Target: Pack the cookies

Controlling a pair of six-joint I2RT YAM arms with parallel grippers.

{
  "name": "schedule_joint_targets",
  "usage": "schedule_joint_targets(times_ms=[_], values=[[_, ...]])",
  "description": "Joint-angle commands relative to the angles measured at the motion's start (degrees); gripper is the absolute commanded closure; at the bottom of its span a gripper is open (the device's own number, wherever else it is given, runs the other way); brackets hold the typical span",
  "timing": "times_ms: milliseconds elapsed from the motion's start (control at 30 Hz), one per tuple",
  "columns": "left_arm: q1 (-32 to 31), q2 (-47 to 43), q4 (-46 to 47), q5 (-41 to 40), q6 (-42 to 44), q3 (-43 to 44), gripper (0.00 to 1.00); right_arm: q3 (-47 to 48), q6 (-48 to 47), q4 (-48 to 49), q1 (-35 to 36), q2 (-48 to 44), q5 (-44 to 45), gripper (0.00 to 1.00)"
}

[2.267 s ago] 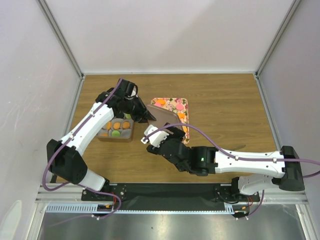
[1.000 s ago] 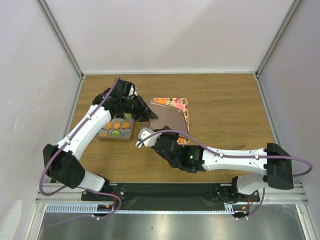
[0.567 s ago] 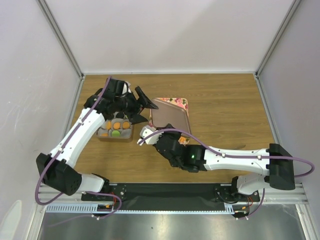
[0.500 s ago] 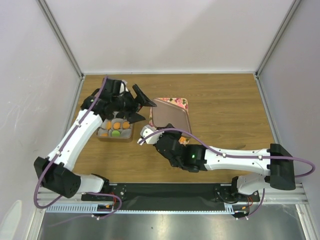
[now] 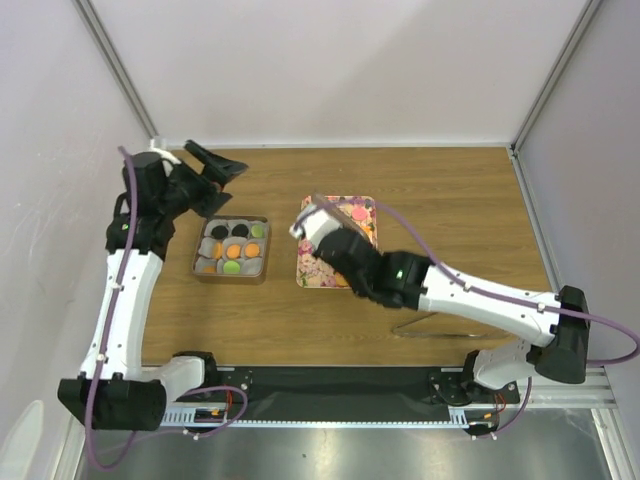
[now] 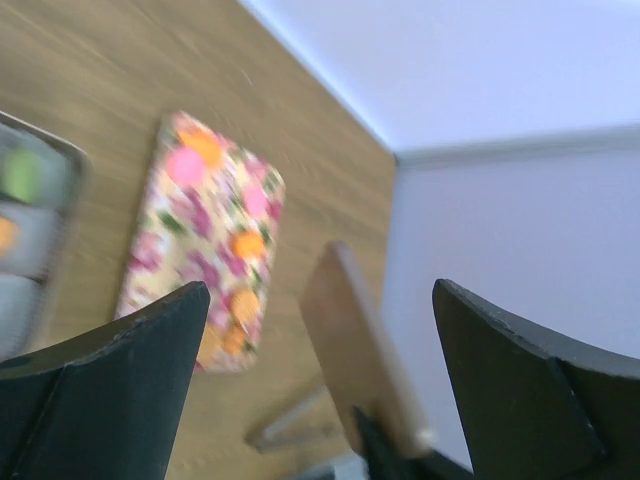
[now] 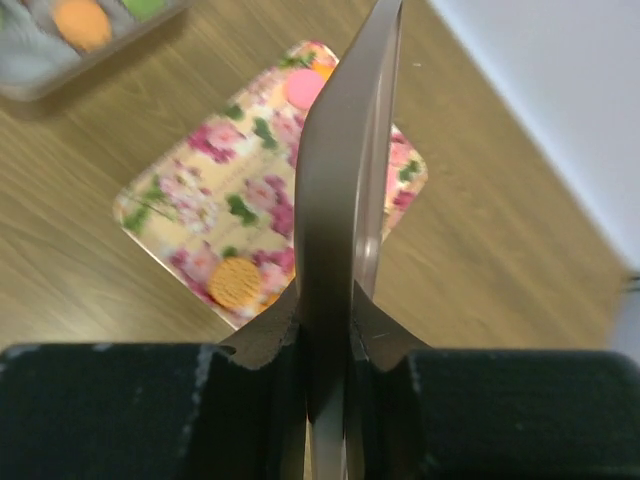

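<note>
Left fingers (image 6: 100, 385) gape wide and empty; right fingers (image 7: 140, 410) pinch the metal lid (image 7: 340, 200) edge-on above floral tray (image 7: 200, 190)

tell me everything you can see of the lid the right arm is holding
The lid is a thin, flat panel of dull grey-brown metal, oblong with rounded corners. It stands upright, seen edge-on from the right wrist camera, and is clamped at its lower end by the right gripper. It hangs in the air over the floral tray; only the gripper seems to touch it.
</note>
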Motion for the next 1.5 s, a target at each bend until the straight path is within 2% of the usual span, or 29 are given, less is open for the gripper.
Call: schedule_joint_targets(times_ms=[0,67,100,167,200,267,367,500,667,733,833,1067,1467], values=[[5.66,-3.36,3.56,-5.72,5.44,-1.56,0.01,10.12,9.64,-1.95,-5.54,2.16,-15.63,1.0],[7.68,-4.59,1.37,-10.66,9.57,-1.56,0.01,13.39,14.29,-1.34,-10.99,4.61,-21.98,1.0],[8.13,-4.94,0.31,-17.65,11.84,-1.56,0.01,15.49,16.75,0.41,-12.92,5.15,-28.89,1.0],[9.96,-5.73,-0.75,-23.23,13.18,-3.04,0.01,16.04,24.1,3.92,-18.81,6.38,-36.39,1.0],[10.67,-5.91,-0.58,-26.74,13.71,-4.1,0.02,15.78,26.76,8.64,-20.48,7.78,-44.26,1.0],[14.08,-5.39,1.0,-26.95,13.45,-7.87,0.02,15.87,35.26,13.15,-25.06,11.02,-52.63,1.0],[17.52,-2.67,1.71,-25.02,12.05,-11.48,0.05,15.78,46.16,23.69,-28.92,15.16,-59.96,1.0],[17.89,0.67,4.42,-24.58,11.25,-13.86,0.08,15.52,57.68,42.02,-30.34,21.93,-69.1,1.0],[17.89,3.75,4.96,-25.36,12.66,-12.46,0.05,16.48,72.2,56.56,-31.84,32.74,-72.37,1.0],[17.8,4.89,5.4,-25.8,13.97,-11.76,0.0,17.01,78.52,62.46,-31.84,37.3,-72.2,1.0],[17.89,5.43,8.11,-25.29,16.08,-11.84,0.0,18.93,84.77,69.04,-31.14,42.4,-70.8,1.0],[17.89,9.38,8.13,-25.45,19.16,-10.7,0.0,23.6,93.13,75.82,-28.15,51.11,-69.57,1.0],[17.8,11.76,9.97,-24.58,20.92,-13.95,0.0,27.12,94.47,74.7,-24.72,57.1,-68.25,1.0]])
